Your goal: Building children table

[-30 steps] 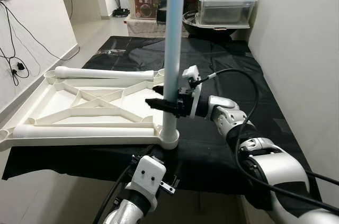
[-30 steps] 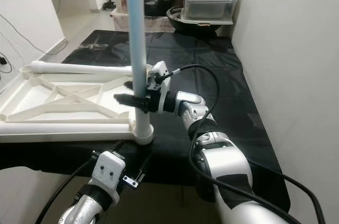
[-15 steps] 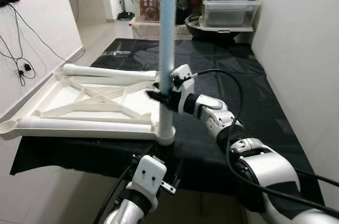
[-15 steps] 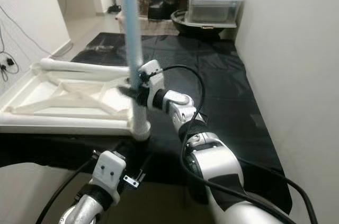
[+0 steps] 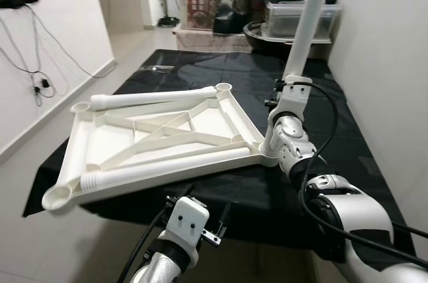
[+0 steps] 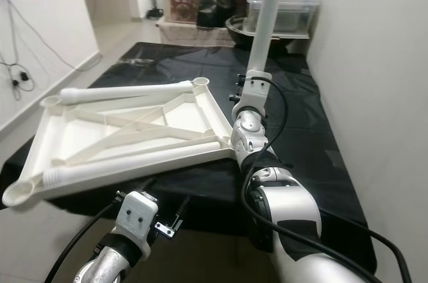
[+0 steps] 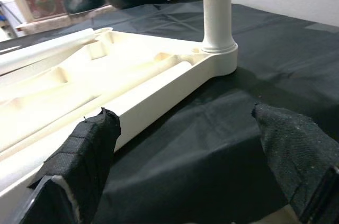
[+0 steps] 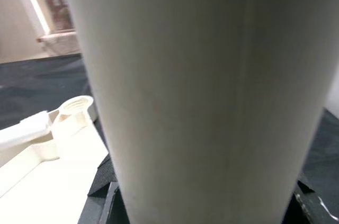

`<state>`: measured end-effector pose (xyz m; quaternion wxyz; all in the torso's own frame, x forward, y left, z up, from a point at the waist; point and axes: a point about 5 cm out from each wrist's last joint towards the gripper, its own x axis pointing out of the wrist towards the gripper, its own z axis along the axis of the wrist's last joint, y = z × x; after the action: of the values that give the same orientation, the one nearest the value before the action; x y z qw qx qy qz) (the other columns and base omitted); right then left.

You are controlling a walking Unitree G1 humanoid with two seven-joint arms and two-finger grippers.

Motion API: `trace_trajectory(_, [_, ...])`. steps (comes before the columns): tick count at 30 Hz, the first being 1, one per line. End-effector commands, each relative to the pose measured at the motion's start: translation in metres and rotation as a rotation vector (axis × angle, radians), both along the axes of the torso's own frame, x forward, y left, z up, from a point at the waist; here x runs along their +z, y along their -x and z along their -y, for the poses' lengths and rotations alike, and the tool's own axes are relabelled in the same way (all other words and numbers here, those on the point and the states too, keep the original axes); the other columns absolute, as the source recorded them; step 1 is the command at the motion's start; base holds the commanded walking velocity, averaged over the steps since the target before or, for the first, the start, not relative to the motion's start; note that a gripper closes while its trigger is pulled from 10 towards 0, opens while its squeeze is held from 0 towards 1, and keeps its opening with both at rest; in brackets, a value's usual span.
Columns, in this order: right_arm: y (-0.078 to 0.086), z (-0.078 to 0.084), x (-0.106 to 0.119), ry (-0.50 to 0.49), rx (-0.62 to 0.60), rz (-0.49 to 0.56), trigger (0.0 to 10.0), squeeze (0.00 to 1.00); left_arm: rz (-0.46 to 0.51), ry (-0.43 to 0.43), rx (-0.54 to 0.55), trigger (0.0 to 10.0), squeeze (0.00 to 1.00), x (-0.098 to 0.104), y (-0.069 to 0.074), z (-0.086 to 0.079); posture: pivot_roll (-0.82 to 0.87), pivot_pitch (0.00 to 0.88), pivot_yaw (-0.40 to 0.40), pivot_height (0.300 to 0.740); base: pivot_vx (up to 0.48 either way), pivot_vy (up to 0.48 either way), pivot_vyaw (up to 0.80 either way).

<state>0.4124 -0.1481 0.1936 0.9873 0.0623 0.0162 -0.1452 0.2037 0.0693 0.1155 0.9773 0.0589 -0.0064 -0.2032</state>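
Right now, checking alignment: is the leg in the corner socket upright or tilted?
Tilted. The leg leans away from the tabletop, held by the right gripper.

Bright, even indoor light; wrist close-ups soft.

You see the right arm [image 5: 348,219] built of glossy silver-white rounded shells with black joints, and a black cable looping along it. The left wrist [image 5: 184,224] carries a white block with two dark screw holes. Fingertips [image 7: 87,150] wear black textured fabric.
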Motion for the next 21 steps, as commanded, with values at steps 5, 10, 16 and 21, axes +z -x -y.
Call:
trace_trajectory(5, [0.003, -0.034, -0.015, -0.11, 0.129, -0.052, 10.0, 1.0, -0.016, -0.008, -0.005, 10.0, 0.0, -0.002, 0.0, 0.001, 0.07, 0.0, -0.022, 0.74, 0.0, 0.0, 0.0])
trace_trajectory(10, [0.002, -0.04, -0.01, -0.115, 0.165, -0.017, 10.0, 0.88, -0.016, -0.007, -0.006, 10.0, 0.0, -0.002, 0.0, 0.001, 0.07, 0.0, -0.022, 0.74, 0.0, 0.0, 0.0])
trace_trajectory(16, [0.0, -0.047, 0.006, -0.14, 0.373, 0.096, 10.0, 0.0, -0.016, -0.007, -0.007, 10.0, 0.0, -0.002, 0.0, 0.001, 0.07, 0.0, -0.022, 0.74, 0.0, 0.0, 0.0])
trace_trajectory(21, [0.001, -0.043, 0.012, -0.094, 0.633, 0.154, 10.0, 0.0, -0.014, -0.006, -0.007, 10.0, 0.0, -0.002, 0.0, 0.002, 0.05, 0.0, -0.029, 0.74, 0.0, 0.0, 0.0])
